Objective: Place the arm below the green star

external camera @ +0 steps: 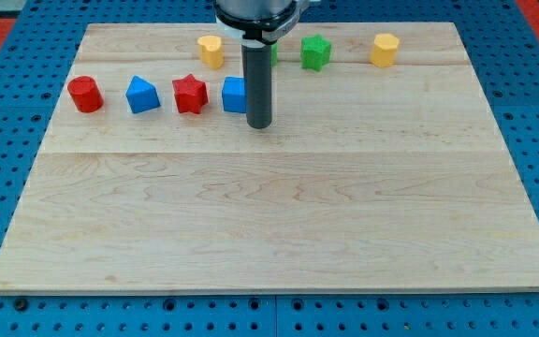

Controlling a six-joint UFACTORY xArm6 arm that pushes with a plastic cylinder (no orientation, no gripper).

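Observation:
The green star [315, 51] lies near the view's top, right of centre, on the wooden board [279, 215]. My tip [259, 124] rests on the board below and to the left of the star, about two to three block widths apart from it. The tip stands just right of a blue block [234, 95], close to or touching it. The rod hides part of another green block [272, 52] behind it.
A yellow block [211, 51] and a yellow hexagon-like block [385, 50] lie along the top. A red cylinder [85, 95], a blue block [141, 95] and a red star [190, 94] form a row at the left.

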